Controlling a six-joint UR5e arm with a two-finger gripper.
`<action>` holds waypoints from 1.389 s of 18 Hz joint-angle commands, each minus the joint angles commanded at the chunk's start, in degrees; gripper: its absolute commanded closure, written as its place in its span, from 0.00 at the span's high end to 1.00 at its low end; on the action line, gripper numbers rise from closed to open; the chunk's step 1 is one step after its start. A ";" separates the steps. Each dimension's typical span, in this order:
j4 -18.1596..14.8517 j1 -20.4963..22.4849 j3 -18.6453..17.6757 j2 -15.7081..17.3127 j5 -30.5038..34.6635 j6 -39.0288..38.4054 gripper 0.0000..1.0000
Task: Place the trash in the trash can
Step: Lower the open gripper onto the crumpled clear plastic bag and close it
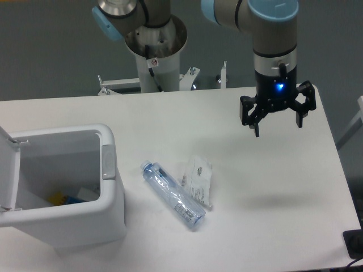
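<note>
A clear blue-tinted plastic bottle (pixel 172 194) lies on its side near the table's middle, its blue cap toward the upper left. Right beside it, touching or nearly so, lies a small clear wrapper (pixel 198 178) with a white label. The white trash can (pixel 108 212) stands at the left front with its lid swung open to the left, and yellow and blue items show inside. My gripper (pixel 277 129) hangs in the air over the right side of the table, well clear of the trash. It is open and holds nothing.
The arm's white pedestal (pixel 154 62) rises behind the table's far edge. The table's right edge (pixel 334 158) runs close under the gripper. A dark object (pixel 354 243) sits off the table's front right corner.
</note>
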 joint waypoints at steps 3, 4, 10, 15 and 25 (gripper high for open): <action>1.14 -0.53 -1.40 0.09 0.79 -0.09 1.00; 1.32 -0.62 -2.28 0.17 0.79 -0.44 1.00; 4.04 -0.79 -9.13 0.00 1.06 -0.44 1.00; 9.04 -2.11 -14.50 -2.19 1.05 -0.44 1.00; 11.24 -7.11 -16.08 -11.51 -2.99 -0.97 1.00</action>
